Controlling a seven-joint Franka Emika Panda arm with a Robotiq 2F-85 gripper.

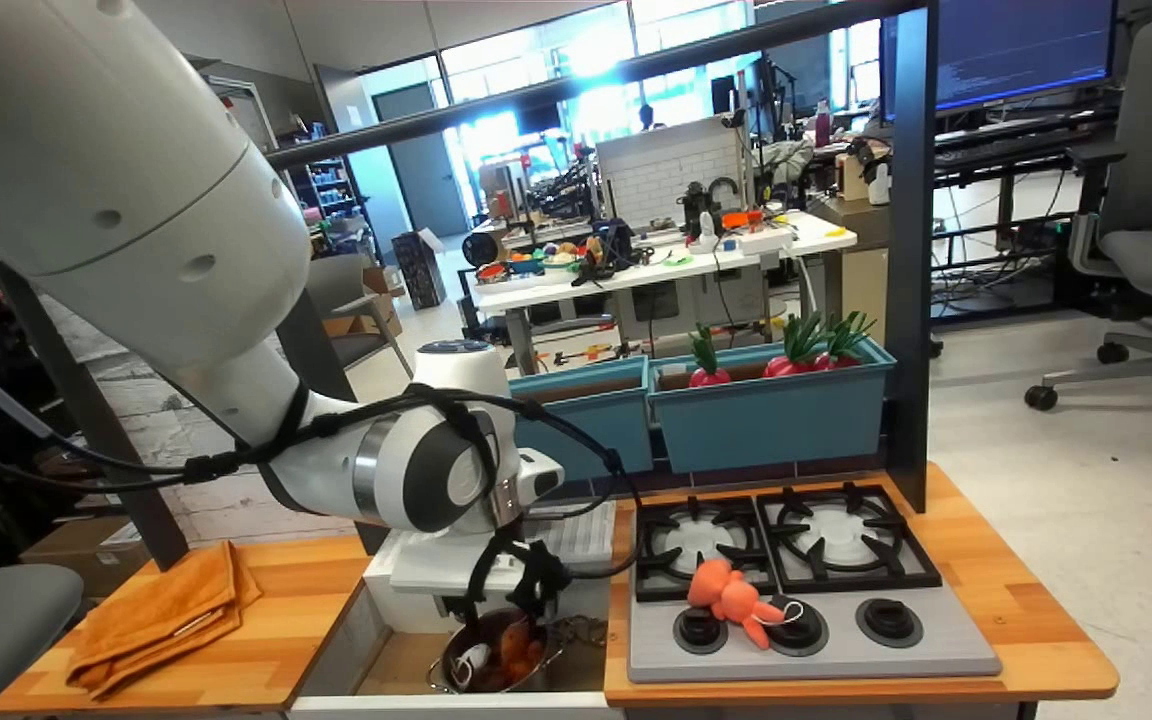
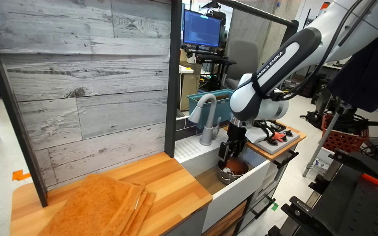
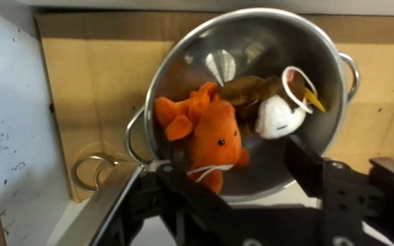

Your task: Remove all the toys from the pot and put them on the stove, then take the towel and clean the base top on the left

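Arm [image 1: 136, 200]: white, bent downward. Desk [image 2: 169, 183]: light-brown wood, flat panel, next to the sink basin [image 3: 12, 112], which is white. Stove [image 1: 841, 610]: grey, blk grates [image 1: 861, 583], across basin from desk. Planter [image 1: 771, 415], teal, sits behind stove. Towel [image 2: 94, 200]: orange, folded + rumpled, lying on desk. Pot [image 3: 286, 37]: silver, 2-handled, upright inside basin. End effector [image 3: 236, 153] pts. down at pot mouth, fingers spread; can't tell if 1 touches the orange toy [image 3: 215, 130]. That's in pot w/ the brown/white toy [image 3: 277, 114], side by side. Salmon toy [image 1: 731, 598] lies on stove, head nr. a grate, limbs nr. middle knob [image 1: 798, 632].
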